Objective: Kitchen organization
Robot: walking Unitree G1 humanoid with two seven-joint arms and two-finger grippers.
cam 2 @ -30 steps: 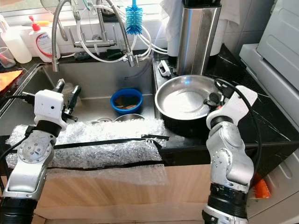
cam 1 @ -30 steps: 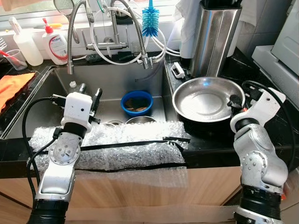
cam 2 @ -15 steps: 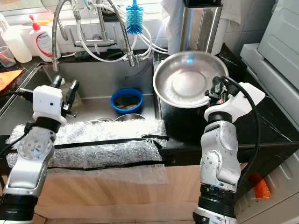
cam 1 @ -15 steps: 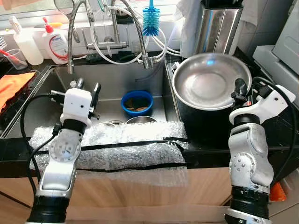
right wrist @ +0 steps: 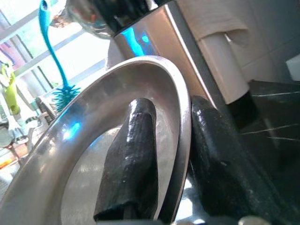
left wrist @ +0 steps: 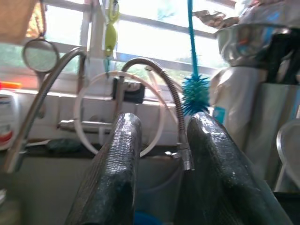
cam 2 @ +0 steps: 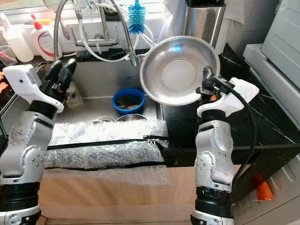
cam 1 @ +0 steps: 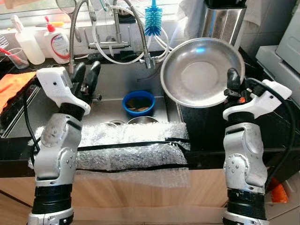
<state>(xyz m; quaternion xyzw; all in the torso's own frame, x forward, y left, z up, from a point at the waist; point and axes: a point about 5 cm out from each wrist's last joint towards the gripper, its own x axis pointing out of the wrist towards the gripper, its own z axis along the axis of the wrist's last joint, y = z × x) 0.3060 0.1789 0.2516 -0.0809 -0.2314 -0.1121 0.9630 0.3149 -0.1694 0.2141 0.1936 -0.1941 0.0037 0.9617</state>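
One claw, the right claw [cam 1: 230,89], pinches a tilted steel bowl [cam 1: 201,71] by its rim; moving slowly should prevent slipping.

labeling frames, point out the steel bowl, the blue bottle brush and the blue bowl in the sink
steel bowl [cam 1: 200,72], left eye view, inner base
blue bottle brush [cam 1: 151,23], left eye view, bristles
blue bowl [cam 1: 138,97], left eye view, back rim

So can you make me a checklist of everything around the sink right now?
Surface: black counter; bubble wrap taped along the front edge.
Job's things: steel bowl, lifted and tilted toward the sink.
Clutter: blue bowl in the sink; soap bottle; orange cloth; blue brush.
Grippers: right gripper pinches the bowl's rim; left gripper raised, fingers open.
Cables: black cables on both arms.
Surroundings: faucet hoses, window.
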